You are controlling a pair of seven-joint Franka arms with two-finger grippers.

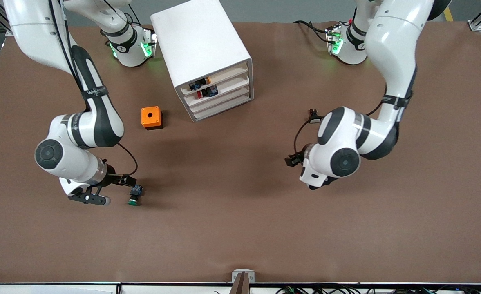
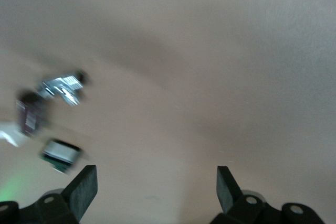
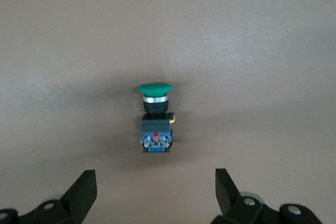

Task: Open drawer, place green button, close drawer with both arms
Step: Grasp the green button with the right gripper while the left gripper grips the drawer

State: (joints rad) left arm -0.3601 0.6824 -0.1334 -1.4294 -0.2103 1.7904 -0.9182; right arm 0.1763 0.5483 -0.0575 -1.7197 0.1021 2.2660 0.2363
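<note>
The button (image 1: 134,197), with a green cap and a dark blue-black body, lies on its side on the brown table near the right arm's end. My right gripper (image 1: 97,199) hovers low beside it, open and empty. In the right wrist view the button (image 3: 155,120) lies just ahead of the open gripper (image 3: 156,192). The white cabinet (image 1: 199,45) stands between the two arm bases. Its third drawer from the top (image 1: 223,100) is shut. My left gripper (image 1: 314,185) hangs over bare table toward the left arm's end. It shows open and empty in the left wrist view (image 2: 156,187).
An orange box with a hole (image 1: 151,117) stands beside the cabinet, toward the right arm's end. The two upper trays (image 1: 202,84) hold small parts. Blurred shapes (image 2: 52,119) show far off in the left wrist view.
</note>
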